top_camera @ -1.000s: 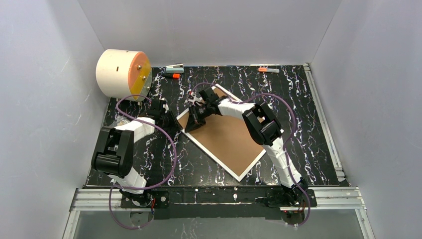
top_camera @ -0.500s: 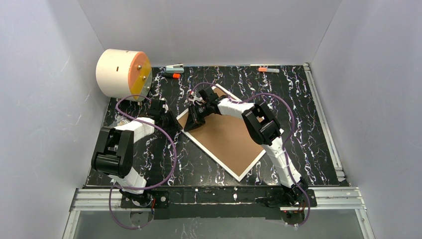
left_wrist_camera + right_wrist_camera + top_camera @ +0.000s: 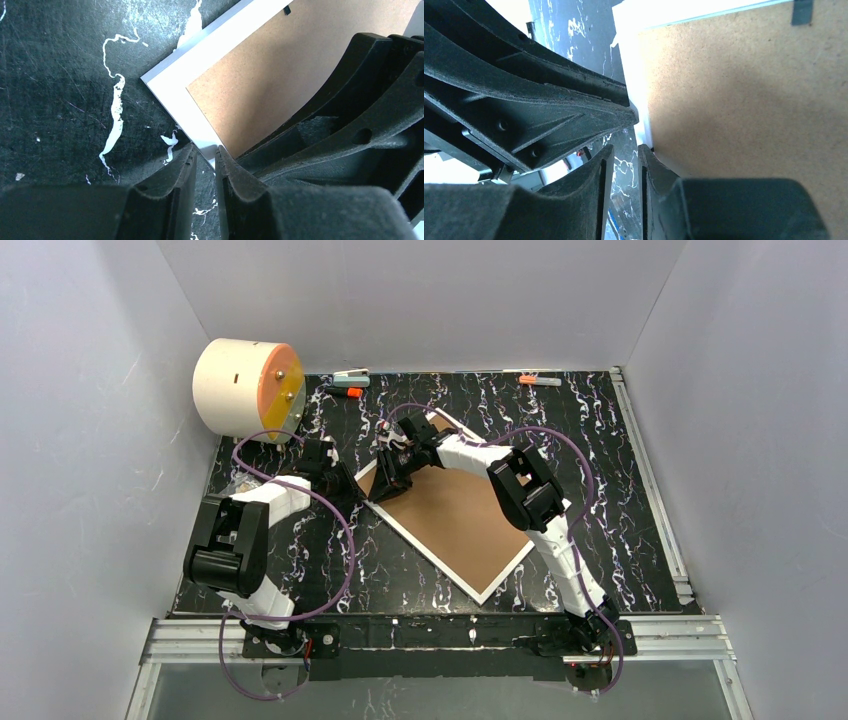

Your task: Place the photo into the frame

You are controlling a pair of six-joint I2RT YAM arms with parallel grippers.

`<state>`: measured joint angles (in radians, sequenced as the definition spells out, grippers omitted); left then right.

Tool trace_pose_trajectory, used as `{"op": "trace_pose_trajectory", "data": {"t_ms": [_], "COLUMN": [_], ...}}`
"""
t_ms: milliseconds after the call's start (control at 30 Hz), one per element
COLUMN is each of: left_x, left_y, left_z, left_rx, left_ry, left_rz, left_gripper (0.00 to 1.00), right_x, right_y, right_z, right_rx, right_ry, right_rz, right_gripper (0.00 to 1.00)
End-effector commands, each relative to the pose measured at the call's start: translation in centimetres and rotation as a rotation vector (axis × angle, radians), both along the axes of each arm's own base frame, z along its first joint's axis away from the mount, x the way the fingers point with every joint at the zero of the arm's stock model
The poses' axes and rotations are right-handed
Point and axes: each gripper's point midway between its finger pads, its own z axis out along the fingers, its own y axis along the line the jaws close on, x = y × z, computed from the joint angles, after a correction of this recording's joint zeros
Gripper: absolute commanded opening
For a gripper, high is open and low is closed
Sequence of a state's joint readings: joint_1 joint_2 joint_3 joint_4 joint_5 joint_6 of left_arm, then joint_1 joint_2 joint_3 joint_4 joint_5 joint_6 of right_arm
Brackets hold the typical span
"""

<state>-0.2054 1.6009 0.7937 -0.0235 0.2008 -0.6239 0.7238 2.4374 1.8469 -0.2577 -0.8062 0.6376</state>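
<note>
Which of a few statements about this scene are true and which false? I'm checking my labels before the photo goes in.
1. The frame lies brown back up. True.
2. The photo lies beside it. False: no photo shows in any view.
3. The left hand and the right hand are both at the frame's leftmost corner, as the top view shows it. True.
4. The white drum stands by the right wall. False: the drum is at the far left.
5. The frame lies square to the table's edges. False: it sits turned like a diamond on the table.
</note>
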Motion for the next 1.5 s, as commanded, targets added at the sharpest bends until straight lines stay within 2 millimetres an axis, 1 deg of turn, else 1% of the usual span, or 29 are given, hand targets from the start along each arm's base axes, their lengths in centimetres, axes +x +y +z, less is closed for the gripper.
{"op": "trace_pose_trajectory", "data": {"t_ms": [0,233,333,600,733,800,833,900,1000,1033,1067,1100,1133,1200,1267,1333,1367,1467], "left_x": [-2.7,-2.9,-3.1,-3.3,-3.2,-3.2,-3.1,-3.0,-2.7,-2.6,-2.5,-2.3,-2.1,-1.9,-0.9,-0.2,0.3,2.2], "left_y": [2.4,2.7,2.8,2.7,2.7,2.6,2.6,2.5,2.2,2.0,1.8,1.5,0.9,0.4,-0.2,-0.8,-1.1,-2.4], "left_z": [-3.1,-3.4,-3.5,-3.7,-3.8,-3.8,-3.8,-3.7,-3.4,-3.3,-3.2,-3.0,-2.8,-2.8,-2.5,-2.4,-2.3,-2.2], "left_rx": [0.126,0.140,0.143,0.134,0.135,0.133,0.133,0.128,0.109,0.101,0.088,0.071,0.045,0.020,-0.007,-0.033,-0.049,-0.100], "left_ry": [0.119,0.127,0.131,0.139,0.141,0.142,0.141,0.139,0.124,0.117,0.105,0.088,0.073,0.065,0.037,0.034,0.028,0.017], "left_rz": [0.009,0.019,0.022,0.015,0.016,0.017,0.017,0.017,0.010,0.007,0.002,-0.006,-0.022,-0.038,-0.047,-0.055,-0.059,-0.073], "left_gripper": [0.17,0.16,0.16,0.16,0.16,0.16,0.16,0.16,0.20,0.24,0.32,0.39,0.45,0.48,0.49,0.49,0.49,0.46], "right_x": [2.6,2.6,2.5,2.4,2.7,3.0,3.3,4.1,6.2,7.1,8.2,9.3,10.1,11.9,13.1,13.6,13.6,12.7], "right_y": [-5.3,-6.8,-7.6,-8.5,-9.0,-9.0,-8.8,-8.3,-8.0,-8.1,-8.6,-9.5,-10.4,-12.7,-15.3,-17.6,-18.3,-19.4], "right_z": [-8.0,-9.6,-10.3,-11.7,-11.9,-11.4,-10.9,-9.1,-4.6,-2.8,-1.2,0.5,1.7,4.2,6.1,7.0,7.3,7.5], "right_rx": [-0.303,-0.362,-0.369,-0.407,-0.433,-0.432,-0.424,-0.390,-0.316,-0.289,-0.274,-0.259,-0.251,-0.234,-0.231,-0.231,-0.236,-0.269], "right_ry": [-0.045,-0.035,-0.014,-0.003,-0.026,-0.042,-0.052,-0.084,-0.156,-0.191,-0.227,-0.263,-0.294,-0.342,-0.367,-0.373,-0.383,-0.408], "right_rz": [-0.117,-0.139,-0.150,-0.156,-0.168,-0.173,-0.176,-0.184,-0.221,-0.241,-0.270,-0.304,-0.334,-0.405,-0.467,-0.503,-0.504,-0.475], "right_gripper": [0.35,0.37,0.39,0.43,0.45,0.45,0.46,0.47,0.47,0.47,0.47,0.47,0.47,0.47,0.47,0.49,0.49,0.50]}}
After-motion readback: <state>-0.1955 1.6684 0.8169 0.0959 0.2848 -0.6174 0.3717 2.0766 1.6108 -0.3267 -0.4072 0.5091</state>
